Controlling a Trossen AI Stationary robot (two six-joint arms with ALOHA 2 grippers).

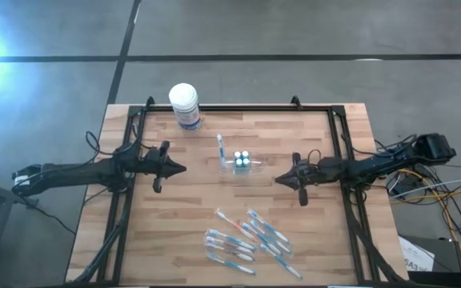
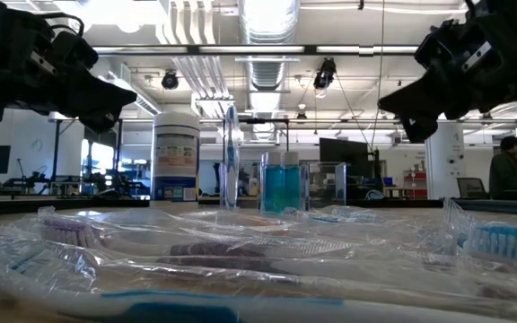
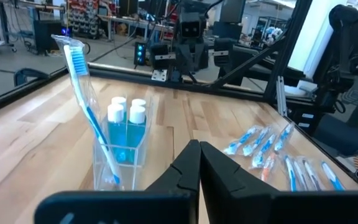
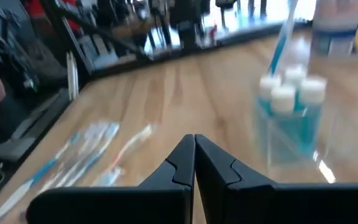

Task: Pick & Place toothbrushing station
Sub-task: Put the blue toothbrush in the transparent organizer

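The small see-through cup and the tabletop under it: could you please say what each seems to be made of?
The small clear cup looks like glossy transparent plastic, since the blue toothbrush and white-capped blue bottles show through its walls. The tabletop looks like light wood with a matte finish: visible grain and plank seams.

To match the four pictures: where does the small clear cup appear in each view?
High view: clear cup at table centre, between both grippers.
Low view: centre.
Left wrist view: left of middle.
Right wrist view: right side.
Shared landmark: white-capped blue bottles.

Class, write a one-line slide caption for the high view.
Both shut grippers, left and right, flank a clear cup; wrapped toothbrushes lie scattered.
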